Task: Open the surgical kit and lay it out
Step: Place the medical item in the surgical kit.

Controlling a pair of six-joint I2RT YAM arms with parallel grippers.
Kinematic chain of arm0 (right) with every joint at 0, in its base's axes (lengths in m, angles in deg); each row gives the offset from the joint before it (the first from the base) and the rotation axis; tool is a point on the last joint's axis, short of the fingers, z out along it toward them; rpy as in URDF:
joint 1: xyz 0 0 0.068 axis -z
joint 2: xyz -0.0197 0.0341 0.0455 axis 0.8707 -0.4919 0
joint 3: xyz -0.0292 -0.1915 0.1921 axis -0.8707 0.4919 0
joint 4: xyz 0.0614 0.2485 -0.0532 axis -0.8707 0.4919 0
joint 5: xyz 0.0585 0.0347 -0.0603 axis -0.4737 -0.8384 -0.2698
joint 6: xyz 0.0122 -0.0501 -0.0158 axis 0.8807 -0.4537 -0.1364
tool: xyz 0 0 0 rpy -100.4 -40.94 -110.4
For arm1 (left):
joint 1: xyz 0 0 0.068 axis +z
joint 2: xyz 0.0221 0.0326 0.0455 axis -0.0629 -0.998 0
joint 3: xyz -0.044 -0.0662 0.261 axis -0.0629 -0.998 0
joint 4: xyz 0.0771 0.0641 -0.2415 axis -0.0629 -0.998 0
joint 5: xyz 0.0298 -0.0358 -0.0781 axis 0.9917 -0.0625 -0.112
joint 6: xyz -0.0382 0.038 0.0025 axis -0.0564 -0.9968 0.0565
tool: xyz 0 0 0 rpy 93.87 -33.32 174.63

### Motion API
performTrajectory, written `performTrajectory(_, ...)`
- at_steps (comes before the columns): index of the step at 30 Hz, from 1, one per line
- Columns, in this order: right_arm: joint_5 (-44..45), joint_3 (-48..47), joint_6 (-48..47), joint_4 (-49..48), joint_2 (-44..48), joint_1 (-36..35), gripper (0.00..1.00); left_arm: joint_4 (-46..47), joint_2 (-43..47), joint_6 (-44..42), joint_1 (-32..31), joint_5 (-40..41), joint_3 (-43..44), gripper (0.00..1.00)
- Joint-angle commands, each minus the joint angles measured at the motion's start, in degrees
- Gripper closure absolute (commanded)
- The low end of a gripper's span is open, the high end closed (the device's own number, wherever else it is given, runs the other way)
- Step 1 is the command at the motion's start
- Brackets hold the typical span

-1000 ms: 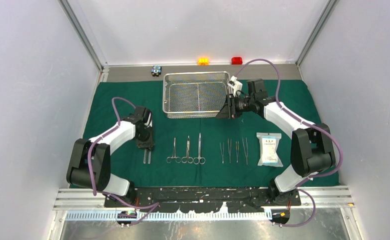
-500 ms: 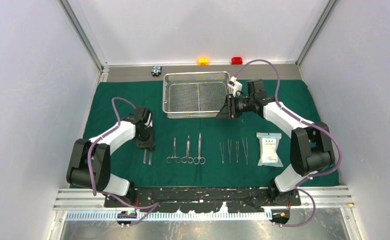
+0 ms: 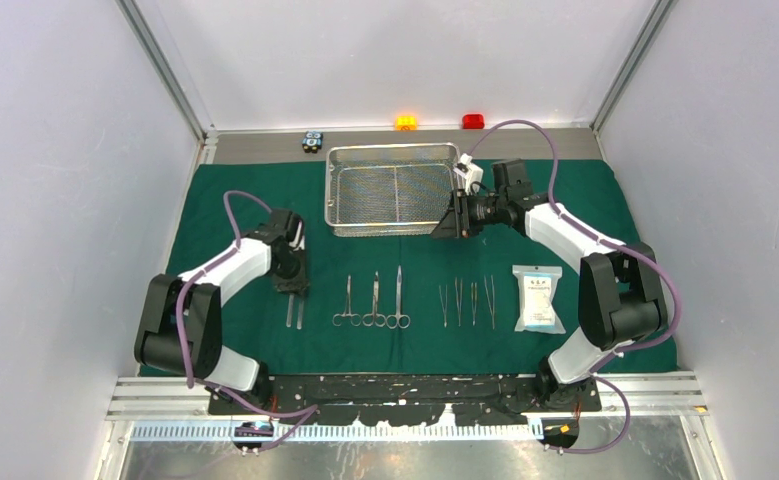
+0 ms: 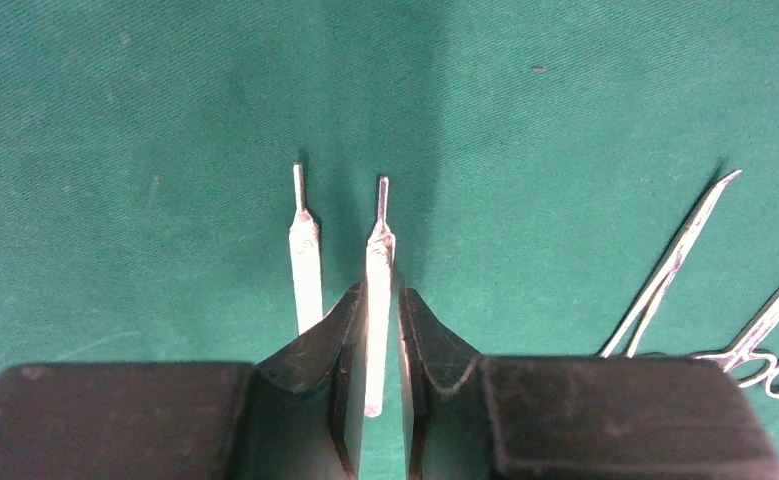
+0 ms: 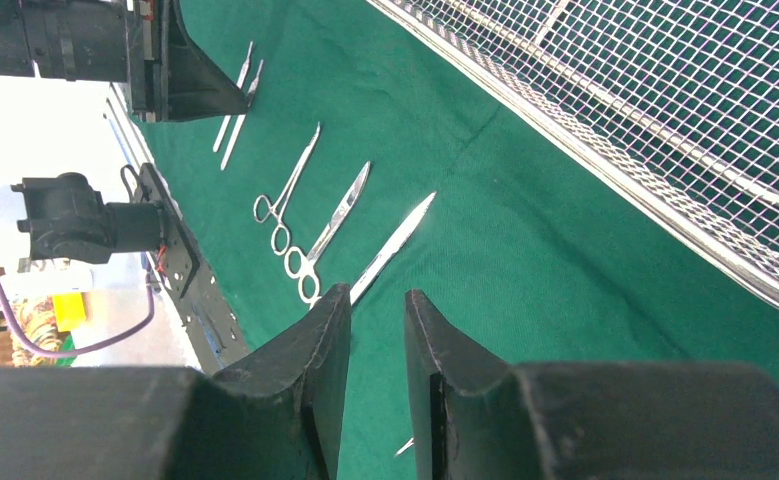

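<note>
The dark green cloth (image 3: 225, 190) lies spread flat. The silver mesh tray (image 3: 393, 231) stands empty at the back centre. Two flat steel handles (image 3: 293, 314) lie at the left. Right of them are forceps and scissors (image 3: 373, 302), tweezers (image 3: 467, 302) and the white-blue packet (image 3: 538, 298). My left gripper (image 3: 292, 292) is down at the cloth. Its jaws stand narrowly apart around the right handle (image 4: 379, 260), with a sliver of cloth showing beside it. The other handle (image 4: 305, 270) lies just left. My right gripper (image 3: 437, 232) hovers by the tray's front right corner, jaws a little apart and empty (image 5: 377, 292).
Small black-blue (image 3: 312, 141), orange (image 3: 405, 122) and red (image 3: 473, 121) blocks sit on the grey strip behind the cloth. White walls close in both sides. The tray rim (image 5: 565, 135) runs just left of my right fingers. Curved forceps (image 4: 675, 262) lie right of my left gripper.
My left gripper has edged slightly back along the handles. The right arm and all laid-out instruments are where they were.
</note>
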Motion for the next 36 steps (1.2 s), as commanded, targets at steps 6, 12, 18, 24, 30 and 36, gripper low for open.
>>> performTrajectory(6,-0.9,-0.3,-0.4,-1.9,0.2,0.2,0.69,0.4,-1.6,-1.3,0.3,-0.1,2.9,0.83)
performTrajectory(12,-0.9,-0.3,-0.5,-1.9,0.1,0.3,0.69,0.2,-3.0,-2.0,0.3,0.2,3.7,0.83)
performTrajectory(18,-0.9,-0.1,-0.5,-2.0,0.3,0.2,0.69,-0.5,-4.6,-2.5,0.3,0.1,5.3,0.84)
performTrajectory(24,-0.8,-0.2,-0.5,-2.0,-0.1,0.3,0.69,-0.5,-2.9,-2.4,0.3,-0.1,4.8,0.84)
performTrajectory(30,-0.8,-0.3,-0.6,-2.0,-0.3,0.3,0.69,0.6,-0.2,-0.9,0.2,-0.9,2.3,0.83)
performTrajectory(36,-0.6,-0.2,-0.6,-1.9,-0.2,0.4,0.69,0.8,-0.2,-0.7,0.3,-1.2,1.8,0.84)
